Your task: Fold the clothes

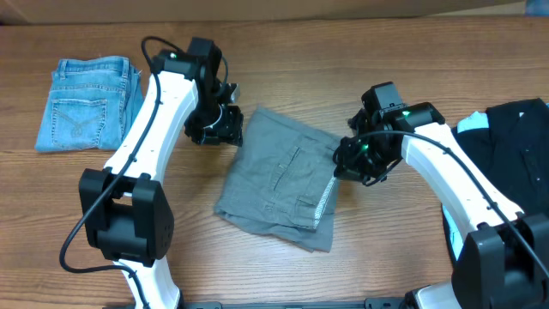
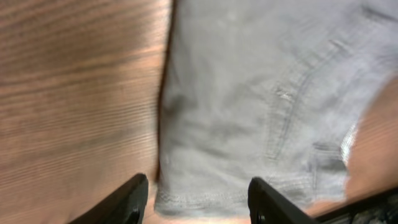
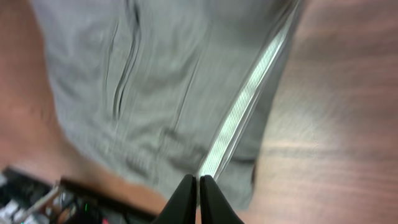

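Roughly midway between both jaws: grey shorts [image 1: 279,176].

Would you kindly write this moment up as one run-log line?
task: fold clothes | grey shorts: folded over, flat on table | left gripper: open, over hem | right gripper: shut, at pale-lined edge

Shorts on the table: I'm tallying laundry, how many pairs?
2. Grey shorts at centre; denim shorts folded at far left. Dark pile at right may hide more.
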Motion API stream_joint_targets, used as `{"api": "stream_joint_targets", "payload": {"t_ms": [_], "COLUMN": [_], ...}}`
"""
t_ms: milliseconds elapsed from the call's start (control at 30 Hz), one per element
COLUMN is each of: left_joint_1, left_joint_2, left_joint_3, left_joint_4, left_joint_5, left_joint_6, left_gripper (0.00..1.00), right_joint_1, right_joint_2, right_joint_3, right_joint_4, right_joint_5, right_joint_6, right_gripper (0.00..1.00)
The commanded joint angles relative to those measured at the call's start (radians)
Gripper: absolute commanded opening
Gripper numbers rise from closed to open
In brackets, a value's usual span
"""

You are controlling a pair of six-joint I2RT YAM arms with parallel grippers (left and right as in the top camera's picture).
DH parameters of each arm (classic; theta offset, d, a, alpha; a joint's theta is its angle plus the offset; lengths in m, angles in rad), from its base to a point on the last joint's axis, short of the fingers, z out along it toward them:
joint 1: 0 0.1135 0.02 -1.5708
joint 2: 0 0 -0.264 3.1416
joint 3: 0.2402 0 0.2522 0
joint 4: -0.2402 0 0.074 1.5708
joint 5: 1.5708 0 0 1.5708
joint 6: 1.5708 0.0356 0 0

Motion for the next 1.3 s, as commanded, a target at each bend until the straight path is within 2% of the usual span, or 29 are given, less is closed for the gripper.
{"api": "stream_joint_targets", "payload": {"t_ms": [0,200,300,400,500,733,833,1033,1267], "left_joint_1": [-0.013,-0.029,-0.049,-0.078,-0.1,-0.09,-0.069,-0.024,-0.018], "left_joint_2": [-0.008,-0.008,-0.008,-0.008,-0.008,-0.008,-0.008,-0.008,-0.008], "left_joint_3": [0.043,-0.023,-0.099,-0.192,-0.298,-0.558,-0.607,-0.529,-0.259], "left_joint_4": [-0.073,-0.15,-0.12,-0.064,0.0,0.214,0.264,0.204,0.039], "left_joint_5": [0.034,0.045,0.046,0.046,0.045,-0.023,-0.022,0.021,0.021], "left_joint_6": [0.059,0.058,0.06,0.059,0.058,-0.032,-0.06,-0.058,-0.003], "left_gripper": [0.55,0.52,0.51,0.49,0.42,0.39,0.35,0.35,0.37], "right_joint_1": [0.04,0.151,0.187,0.195,0.195,0.193,0.188,0.135,0.128], "right_joint_2": [-0.004,-0.003,0.008,0.03,0.051,0.056,0.055,0.043,-0.032], "right_joint_3": [0.001,-0.036,-0.079,-0.147,-0.216,-0.3,-0.3,-0.232,-0.045], "right_joint_4": [-0.024,0.019,0.069,0.106,0.115,0.154,0.176,0.086,0.016], "right_joint_5": [-0.062,-0.061,-0.032,-0.058,-0.109,-0.11,-0.11,-0.024,-0.019], "right_joint_6": [-0.061,-0.069,0.016,0.067,0.062,0.09,0.093,0.09,0.062], "right_gripper": [0.07,0.14,0.18,0.1,0.09,0.09,0.09,0.05,0.07]}}
